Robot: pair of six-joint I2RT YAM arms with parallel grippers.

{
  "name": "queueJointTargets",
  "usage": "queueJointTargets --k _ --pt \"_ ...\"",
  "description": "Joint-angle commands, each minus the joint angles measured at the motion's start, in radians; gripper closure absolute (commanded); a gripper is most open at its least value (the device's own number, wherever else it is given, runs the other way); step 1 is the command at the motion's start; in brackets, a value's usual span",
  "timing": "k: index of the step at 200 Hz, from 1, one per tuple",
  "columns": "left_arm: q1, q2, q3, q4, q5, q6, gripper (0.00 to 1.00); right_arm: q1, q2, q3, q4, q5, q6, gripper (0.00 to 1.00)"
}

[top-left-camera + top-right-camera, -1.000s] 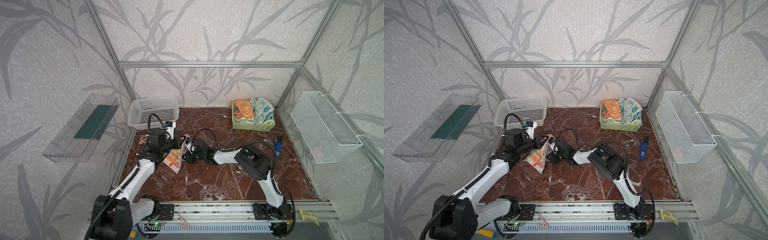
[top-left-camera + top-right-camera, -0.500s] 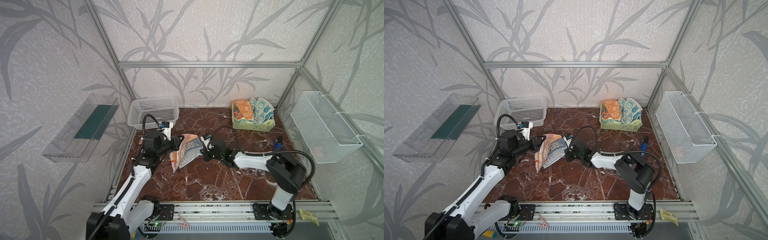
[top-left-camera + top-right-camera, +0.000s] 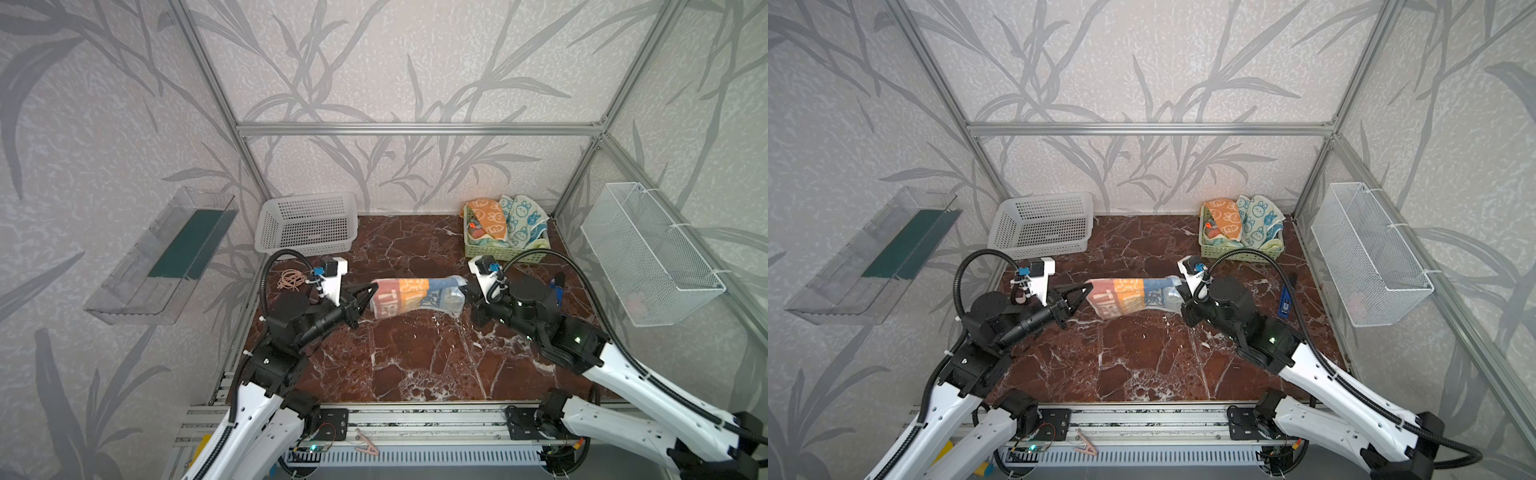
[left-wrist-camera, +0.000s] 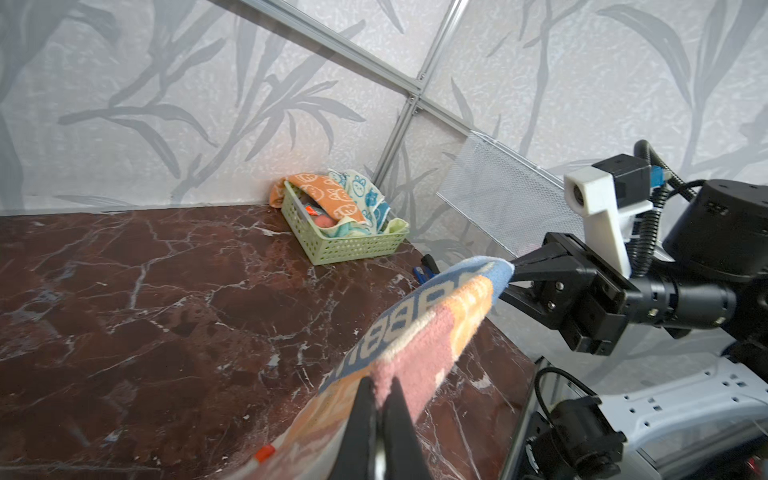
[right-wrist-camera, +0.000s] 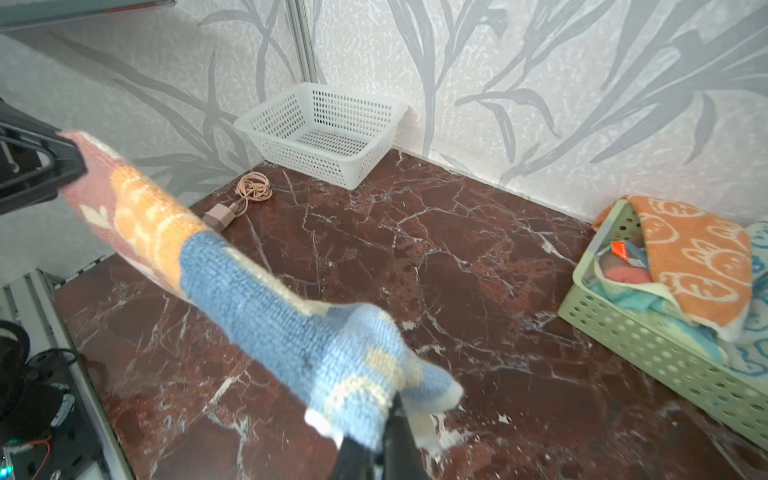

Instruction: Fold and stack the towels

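Brown marble bench [image 3: 415,365]: we see the lettered towel [image 3: 415,297] stretched above centre, left gripper [image 3: 373,291] clamped on its nine-o'clock end, right gripper [image 3: 465,291] clamped on its three-o'clock end. Wrist views show each pinch closely; top views show the whole span.

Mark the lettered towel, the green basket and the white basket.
lettered towel [image 3: 409,297], in a top view, on its orange middle stripe.
green basket [image 3: 486,251], in a top view, on its front wall.
white basket [image 3: 328,246], in a top view, on its front wall.

Robot lab cell, aluminium frame [image 3: 417,129]
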Motion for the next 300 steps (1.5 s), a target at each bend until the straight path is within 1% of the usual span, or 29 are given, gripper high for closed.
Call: queueJointTargets --k 1,11,25,35,54,63,75,88,99,111,122,135,148,170,194,218,241,263,277,281,300 --pt "0.000 0.021 -0.055 -0.041 -0.112 -0.052 1.00 -0.017 0.035 0.043 -0.234 0.090 -0.013 1.00" --pt "0.002 0.056 -0.070 -0.032 -0.146 -0.081 1.00 -0.057 0.090 0.055 -0.247 0.045 -0.023 1.00" --pt "0.007 0.143 -0.070 -0.017 -0.168 -0.102 1.00 -0.154 0.208 0.079 -0.249 -0.099 -0.031 1.00" --pt "0.013 0.237 -0.054 -0.011 -0.165 -0.106 1.00 -0.225 0.312 0.097 -0.236 -0.206 -0.041 1.00" --pt "0.037 0.427 -0.018 0.006 -0.178 -0.092 1.00 -0.311 0.528 0.158 -0.213 -0.330 -0.088 1.00" --pt "0.070 0.518 -0.018 0.060 -0.167 -0.092 1.00 -0.337 0.634 0.211 -0.213 -0.366 -0.118 1.00" --pt "0.129 0.637 -0.022 0.184 -0.114 -0.117 1.00 -0.367 0.781 0.306 -0.232 -0.423 -0.164 1.00" --pt "0.177 0.761 0.004 0.299 -0.051 -0.136 1.00 -0.387 0.945 0.453 -0.307 -0.447 -0.205 1.00" --pt "0.195 0.860 0.058 0.336 -0.018 -0.130 1.00 -0.390 1.066 0.585 -0.376 -0.443 -0.228 1.00" --pt "0.202 0.949 0.125 0.342 0.006 -0.108 1.00 -0.390 1.155 0.692 -0.414 -0.424 -0.243 1.00" --pt "0.208 1.012 0.176 0.343 0.031 -0.098 1.00 -0.390 1.198 0.744 -0.415 -0.400 -0.246 1.00" --pt "0.213 1.060 0.214 0.348 0.038 -0.088 1.00 -0.391 1.212 0.754 -0.375 -0.369 -0.246 1.00" --pt "0.214 1.079 0.227 0.349 0.030 -0.075 1.00 -0.393 1.206 0.738 -0.335 -0.348 -0.251 1.00" --pt "0.215 1.070 0.219 0.315 0.017 -0.045 1.00 -0.398 1.153 0.652 -0.270 -0.352 -0.291 1.00" --pt "0.215 1.029 0.156 0.296 -0.002 -0.032 1.00 -0.404 1.067 0.529 -0.206 -0.359 -0.331 1.00" --pt "0.216 0.991 0.076 0.303 -0.013 -0.033 1.00 -0.407 1.031 0.473 -0.240 -0.346 -0.350 1.00" --pt "0.216 0.945 0.002 0.319 -0.014 -0.046 1.00 -0.407 0.970 0.413 -0.265 -0.352 -0.325 1.00" --pt "0.216 0.886 -0.056 0.315 -0.029 -0.048 1.00 -0.406 0.868 0.310 -0.224 -0.402 -0.288 1.00" --pt "0.216 0.847 -0.079 0.305 -0.038 -0.046 1.00 -0.402 0.831 0.261 -0.207 -0.432 -0.268 1.00" --pt "0.216 0.836 -0.084 0.301 -0.041 -0.046 1.00 -0.401 0.800 0.252 -0.206 -0.439 -0.263 1.00" --pt "0.215 0.793 -0.102 0.291 -0.043 -0.047 1.00 -0.389 0.770 0.219 -0.204 -0.457 -0.244 1.00"
